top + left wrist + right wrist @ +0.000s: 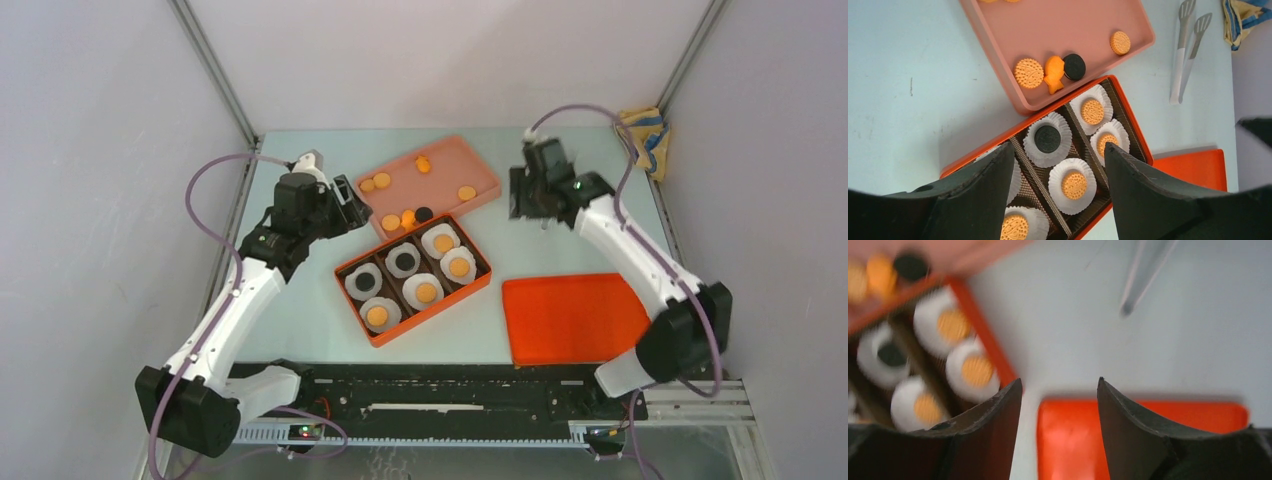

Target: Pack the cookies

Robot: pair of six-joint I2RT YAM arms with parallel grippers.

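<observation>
Round orange cookies [466, 192] and one black cookie [423, 213] lie in the pink tray [445, 152]. The left wrist view shows an orange round one [1028, 73], an orange shaped one [1053, 74] and a black one [1074, 66] at the tray's near edge. The orange box [481, 282] holds white paper cups, each with a cookie [1073, 184]; two of them are black [1047, 139]. My left gripper [1058, 145] [350, 205] hangs open and empty above the box. My right gripper [1059, 381] [528, 205] is open and empty, above bare table right of the tray.
The orange lid [570, 315] [1148, 425] lies flat to the right of the box. Metal tongs [1188, 50] [1148, 265] rest on the table beyond it, under my right arm. A yellow and blue cloth [640, 135] sits in the back right corner.
</observation>
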